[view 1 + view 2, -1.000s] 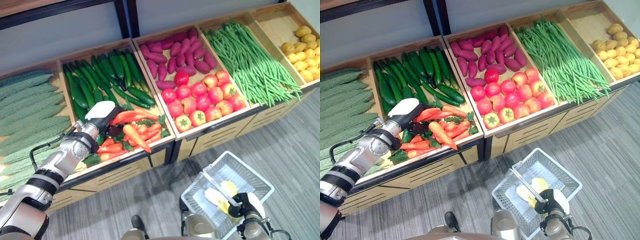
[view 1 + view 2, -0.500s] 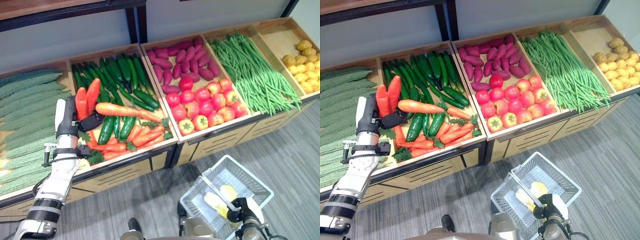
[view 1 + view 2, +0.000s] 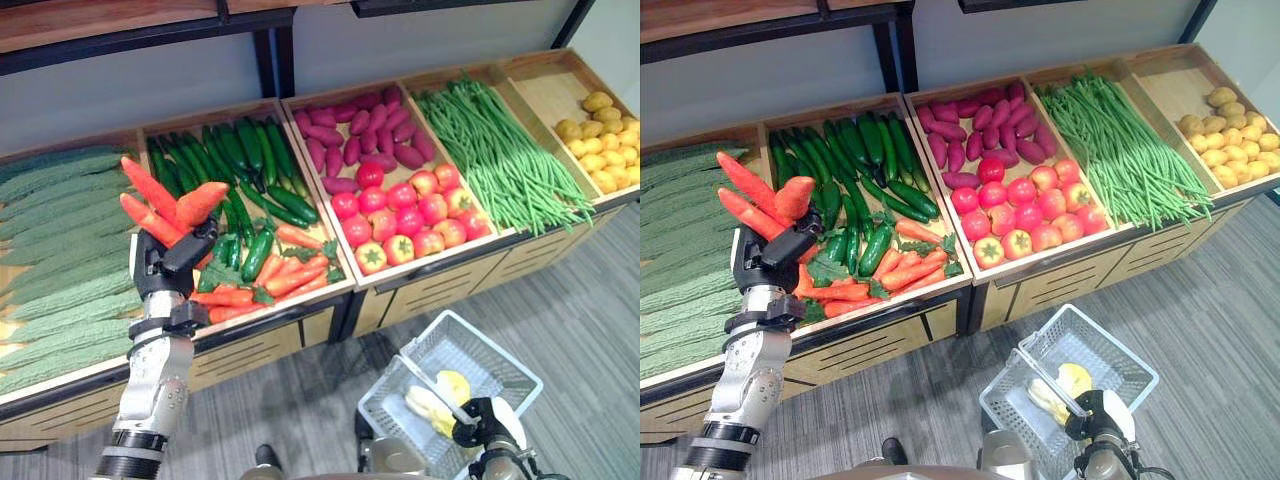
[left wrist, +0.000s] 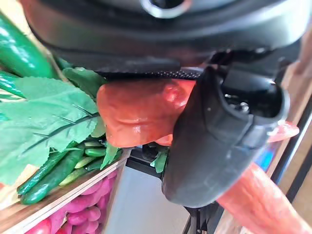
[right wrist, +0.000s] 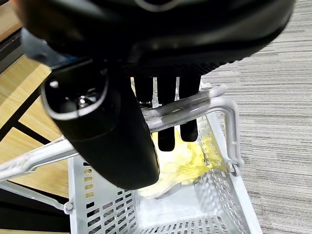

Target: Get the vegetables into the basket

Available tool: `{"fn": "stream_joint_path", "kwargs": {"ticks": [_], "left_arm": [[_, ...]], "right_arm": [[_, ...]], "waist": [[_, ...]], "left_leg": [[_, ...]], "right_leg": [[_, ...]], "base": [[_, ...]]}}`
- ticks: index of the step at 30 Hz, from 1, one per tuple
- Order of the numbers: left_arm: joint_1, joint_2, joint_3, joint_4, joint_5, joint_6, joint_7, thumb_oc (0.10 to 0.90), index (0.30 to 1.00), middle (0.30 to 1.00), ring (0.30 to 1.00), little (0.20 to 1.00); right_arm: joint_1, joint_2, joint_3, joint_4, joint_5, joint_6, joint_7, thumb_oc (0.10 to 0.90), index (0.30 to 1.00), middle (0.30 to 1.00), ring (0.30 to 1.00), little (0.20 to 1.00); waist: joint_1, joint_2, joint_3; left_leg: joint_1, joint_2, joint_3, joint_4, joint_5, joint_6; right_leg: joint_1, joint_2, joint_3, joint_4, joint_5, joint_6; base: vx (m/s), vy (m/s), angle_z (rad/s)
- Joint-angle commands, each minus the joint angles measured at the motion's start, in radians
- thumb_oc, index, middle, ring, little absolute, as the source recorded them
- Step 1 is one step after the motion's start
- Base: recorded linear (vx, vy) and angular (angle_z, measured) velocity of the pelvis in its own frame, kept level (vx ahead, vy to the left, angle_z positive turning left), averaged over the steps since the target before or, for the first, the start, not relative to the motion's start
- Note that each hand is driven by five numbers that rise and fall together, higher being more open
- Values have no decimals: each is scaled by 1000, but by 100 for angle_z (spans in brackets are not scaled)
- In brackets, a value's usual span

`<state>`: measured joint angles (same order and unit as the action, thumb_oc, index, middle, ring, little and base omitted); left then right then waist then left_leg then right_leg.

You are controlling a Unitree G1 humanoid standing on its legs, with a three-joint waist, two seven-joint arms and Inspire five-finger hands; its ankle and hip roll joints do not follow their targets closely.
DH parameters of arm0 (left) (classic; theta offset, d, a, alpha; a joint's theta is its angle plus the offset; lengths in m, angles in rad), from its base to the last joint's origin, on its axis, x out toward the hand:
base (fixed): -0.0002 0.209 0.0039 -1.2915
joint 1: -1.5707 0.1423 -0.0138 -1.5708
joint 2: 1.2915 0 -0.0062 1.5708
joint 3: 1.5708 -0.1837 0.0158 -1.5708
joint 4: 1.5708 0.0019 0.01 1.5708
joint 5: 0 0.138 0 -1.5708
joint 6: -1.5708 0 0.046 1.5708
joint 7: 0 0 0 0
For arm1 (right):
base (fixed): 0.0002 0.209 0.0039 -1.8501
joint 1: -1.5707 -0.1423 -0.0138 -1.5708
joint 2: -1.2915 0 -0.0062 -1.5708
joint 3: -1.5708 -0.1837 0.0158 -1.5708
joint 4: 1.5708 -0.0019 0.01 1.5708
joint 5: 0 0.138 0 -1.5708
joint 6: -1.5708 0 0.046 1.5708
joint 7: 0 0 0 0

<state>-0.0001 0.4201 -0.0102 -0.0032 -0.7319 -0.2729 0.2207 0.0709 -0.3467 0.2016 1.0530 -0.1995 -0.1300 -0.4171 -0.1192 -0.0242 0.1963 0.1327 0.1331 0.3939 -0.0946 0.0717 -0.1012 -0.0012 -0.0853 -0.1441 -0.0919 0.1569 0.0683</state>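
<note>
My left hand [image 3: 168, 268] is shut on three orange carrots [image 3: 152, 190], which fan up out of it above the front left part of the carrot crate [image 3: 290, 275]. Seen from the left wrist, a carrot [image 4: 141, 112] sits pinned under the thumb [image 4: 219, 141]. By the floor at the lower right, my right hand [image 3: 482, 436] is curled round the handle [image 5: 195, 109] of a grey plastic basket [image 3: 492, 345]. Pale yellow vegetables [image 5: 180, 161] lie in the basket.
A row of wooden crates spans the stand: bitter gourds [image 3: 60, 250], cucumbers [image 3: 240, 150] behind the carrots, purple sweet potatoes [image 3: 360, 130], tomatoes [image 3: 410, 205], green beans [image 3: 500, 150] and potatoes [image 3: 600, 130]. Grey floor [image 3: 580, 300] lies in front of it.
My left hand closed on carrots in the pile, lifted them out and drew back towards the crate's front left. The camera shifted. The right hand kept hold of the basket handle.
</note>
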Motion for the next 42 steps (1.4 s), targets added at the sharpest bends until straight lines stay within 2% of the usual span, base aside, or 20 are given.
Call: {"fn": "stream_joint_path", "kwargs": {"ticks": [1, 7, 10, 11, 13, 15, 16, 17, 19, 20, 21, 22, 23, 25, 26, 29, 32, 33, 37, 42], "left_arm": [[-71, 34, 10, -106, -9, -106, -79, 400, 300, 300, 300, 300], [-63, 56, 3, -126, 6, -106, -122, 400, 300, 300, 300, 300], [-80, 65, -8, -123, 1, -106, -140, 400, 300, 300, 300, 300], [-96, 73, -26, -129, -4, -104, -151, 400, 300, 300, 300, 300], [-115, 84, -46, -131, -10, -102, -166, 400, 300, 300, 300, 300], [-143, 88, -75, -123, -15, -103, -182, 400, 300, 300, 300, 300], [-151, 93, -83, -127, -19, -106, -192, 400, 300, 300, 300, 300], [-151, 93, -83, -127, -19, -106, -192, 400, 300, 300, 300, 300], [-162, 105, -87, -121, -22, -111, -203, 400, 300, 300, 300, 300], [-162, 112, -86, -117, -26, -113, -211, 400, 300, 300, 300, 300], [-167, 125, -87, -113, -27, -116, -219, 400, 300, 300, 300, 300], [-167, 125, -87, -112, -27, -116, -219, 400, 300, 300, 300, 300], [-173, 136, -90, -111, -10, -122, -211, 400, 300, 300, 300, 300], [-169, 140, -89, -126, -5, -121, -208, 400, 300, 300, 300, 300], [-161, 141, -84, -133, -3, -119, -205, 400, 300, 300, 300, 300], [-137, 147, -60, -161, 4, -120, -205, 400, 300, 300, 300, 300], [-107, 146, -34, -170, 17, -117, -203, 400, 300, 300, 300, 300], [-100, 141, -27, -169, 19, -116, -209, 400, 300, 300, 300, 300], [-97, 137, -34, -174, 12, -114, -220, 400, 300, 300, 300, 300], [-101, 145, -46, -184, 5, -110, -239, 400, 300, 300, 300, 300]], "right_arm": [[-36, -39, -23, -22, -11, -46, -53, 400, 300, 300, 300, 300], [-43, -37, -28, -12, -13, -44, -52, 400, 300, 300, 300, 300], [-47, -40, -36, -10, -9, -42, -54, 400, 300, 300, 300, 300], [-48, -41, -41, -12, -8, -39, -56, 400, 300, 300, 300, 300], [-47, -43, -50, -24, -11, -32, -59, 400, 300, 300, 300, 300], [-36, -38, -68, -40, -11, -24, -67, 400, 300, 300, 300, 300], [-38, -32, -71, -59, -10, -21, -70, 400, 300, 300, 300, 300], [-38, -32, -71, -60, -10, -20, -70, 400, 300, 300, 300, 300], [-54, -18, -63, -64, -13, -14, -74, 400, 300, 300, 300, 300], [-61, -13, -54, -63, -17, -13, -74, 400, 300, 300, 300, 300], [-67, -8, -34, -64, -34, -13, -68, 400, 300, 300, 300, 300], [-67, -8, -34, -64, -34, -13, -68, 400, 300, 300, 300, 300], [-68, -5, -34, -60, -33, -15, -74, 400, 300, 300, 300, 300], [-70, -5, -42, -68, -31, -12, -80, 400, 300, 300, 300, 300], [-71, -5, -41, -80, -31, -8, -81, 400, 300, 300, 300, 300], [-78, -5, -42, -69, -30, -9, -77, 400, 300, 300, 300, 300], [-95, 2, -28, -70, -39, -5, -71, 400, 300, 300, 300, 300], [-94, 6, -23, -67, -42, -6, -70, 400, 300, 300, 300, 300], [-88, -1, -24, -75, -45, -7, -69, 400, 300, 300, 300, 300], [-84, -11, -36, -78, -47, -2, -77, 400, 300, 300, 300, 300]], "waist": [[-2, 2, -38], [6, -3, -34], [5, -15, -24], [2, -23, -18], [-4, -27, -13], [-21, -32, -9], [-37, -39, -3], [-35, -40, -3], [-37, -43, 10], [-30, -42, 15], [-10, -33, 22], [-10, -33, 22], [3, -22, 16], [12, -10, 3], [17, -11, -8], [46, -26, -35], [87, -58, -54], [90, -65, -58], [76, -64, -55], [69, -54, -48]], "left_leg": [[15, 38, -81, 7, -56, -31], [36, 32, -60, 7, -58, -25], [25, 22, -51, 53, -76, -19], [5, 14, -50, 104, -100, -12], [-8, 0, -49, 128, -122, 0], [2, -43, -31, 103, -131, 28], [8, -69, -14, 86, -130, 39], [9, -70, -12, 84, -130, 39], [2, -71, 21, 83, -126, 46], [-9, -65, 37, 95, -126, 51], [-19, -45, 71, 101, -123, 57], [-19, -45, 71, 101, -123, 57], [-37, -37, 101, 78, -97, 62], [-41, -37, 116, 54, -97, 65], [-44, -36, 132, 47, -96, 66], [-53, -34, 185, 49, -94, 71], [-64, -31, 245, 79, -96, 61], [-68, -18, 265, 117, -100, 57], [-88, 9, 277, 168, -97, 41], [-109, 52, 295, 174, -52, 9]], "right_leg": [[44, -71, 6, 5, -75, 92], [51, -73, 15, 5, -72, 97], [52, -86, 23, 10, -66, 102], [46, -100, 30, 23, -62, 106], [30, -119, 42, 44, -57, 116], [-11, -158, 69, 76, -1, 152], [-42, -175, 97, 73, 67, 180], [-44, -175, 100, 72, 68, 180], [-92, -177, 107, 78, 110, 193], [-109, -177, 86, 101, 99, 192], [-93, -198, -12, 164, 45, 176], [-93, -198, -12, 165, 45, 176], [-62, -226, -88, 233, 3, 164], [-22, -255, -116, 313, -31, 168], [-1, -261, -126, 311, -34, 163], [65, -283, -166, 321, -7, 174], [127, -276, -259, 218, 35, 191], [134, -266, -277, 189, 17, 189], [152, -237, -272, 126, -26, 176], [184, -191, -281, 40, -79, 157]], "base": [[0, 0, 0], [5, 18, -3], [-23, 77, -15], [-53, 117, -8], [-78, 216, -4], [-129, 326, -9], [-108, 221, -17], [-206, 228, -32], [-174, 109, -66], [-224, 108, -114], [-217, 109, -111], [-277, 144, -85], [-186, 99, -44], [-144, 128, -37], [-76, 83, -41], [-86, -8, -38], [-18, -90, -89], [53, -100, -69], [23, -104, -46], [-27, -110, -11]]}}
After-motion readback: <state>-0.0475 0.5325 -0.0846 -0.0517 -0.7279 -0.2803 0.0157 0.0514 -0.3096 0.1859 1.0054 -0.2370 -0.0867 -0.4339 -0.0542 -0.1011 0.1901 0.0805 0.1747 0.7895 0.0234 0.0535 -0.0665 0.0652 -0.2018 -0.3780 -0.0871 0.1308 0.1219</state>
